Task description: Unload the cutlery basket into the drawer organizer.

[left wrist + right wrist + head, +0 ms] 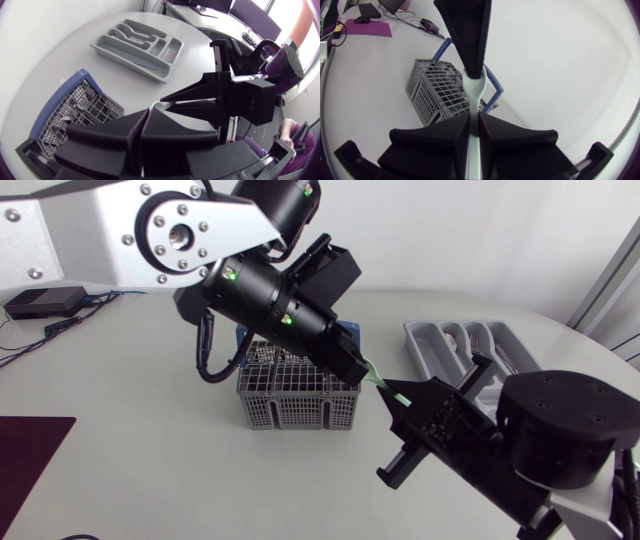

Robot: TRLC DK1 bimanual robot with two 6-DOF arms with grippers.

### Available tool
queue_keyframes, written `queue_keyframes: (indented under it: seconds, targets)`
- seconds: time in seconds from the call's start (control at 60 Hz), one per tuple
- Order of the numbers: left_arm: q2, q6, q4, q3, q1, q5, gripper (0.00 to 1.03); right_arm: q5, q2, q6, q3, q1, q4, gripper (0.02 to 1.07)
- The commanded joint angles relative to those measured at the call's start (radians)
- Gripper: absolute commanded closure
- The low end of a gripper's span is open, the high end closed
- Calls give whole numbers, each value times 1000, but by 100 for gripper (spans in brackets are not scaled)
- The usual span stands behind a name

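The utensil (380, 379) is pinched by both the left gripper (359, 367) and the right gripper (474, 131), and is held aloft just off the basket's (290, 395) right corner.

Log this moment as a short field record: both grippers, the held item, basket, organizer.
left gripper: shut on one end of the pale green utensil, over the cutlery basket's edge
right gripper: shut on the utensil's other end
utensil: held in the air between both grippers
cutlery basket: on the table, some cutlery inside
drawer organizer: on the table beside the basket, some cutlery in its compartments
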State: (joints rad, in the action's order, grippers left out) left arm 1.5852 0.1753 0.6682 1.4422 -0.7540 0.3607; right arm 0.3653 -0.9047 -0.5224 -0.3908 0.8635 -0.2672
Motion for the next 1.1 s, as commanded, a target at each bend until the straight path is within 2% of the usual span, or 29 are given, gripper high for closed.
queue_keyframes:
  seconds: [0.0,0.033,0.15,0.183,0.2,0.217,0.283,0.417,0.483,0.583,0.733,0.867,0.917,1.083]
  targets:
    - [21,-28,16,30,-1,30,84,15,-17,-18,4,9,-3,100]
    - [19,-30,16,30,-1,30,78,15,-17,-19,4,9,0,100]
    - [16,-36,16,44,4,32,40,7,-5,-22,7,12,14,100]
    - [13,-37,14,47,5,34,31,6,1,-21,7,12,20,100]
    - [13,-37,14,49,5,34,30,6,1,-21,7,12,22,100]
    - [9,-45,11,53,8,34,19,4,4,-21,7,12,31,100]
    - [-4,-46,-1,57,18,34,7,0,20,-21,12,9,42,100]
    - [-37,-53,-44,49,53,34,5,-46,75,-19,17,-12,102,100]
    - [-51,-45,-62,38,82,32,5,-104,109,-18,20,-63,140,100]
    - [-65,-19,-64,14,122,15,5,-250,139,-18,21,-196,200,100]
    - [-106,44,-111,-63,131,-92,5,-503,153,-59,21,-435,261,100]
    - [-146,72,-131,-124,143,-118,5,-726,136,-128,15,-656,304,99]
    - [-165,82,-137,-149,151,-118,5,-792,127,-171,15,-725,324,99]
    - [-211,104,-153,-209,179,-121,5,-917,96,-312,20,-879,359,99]
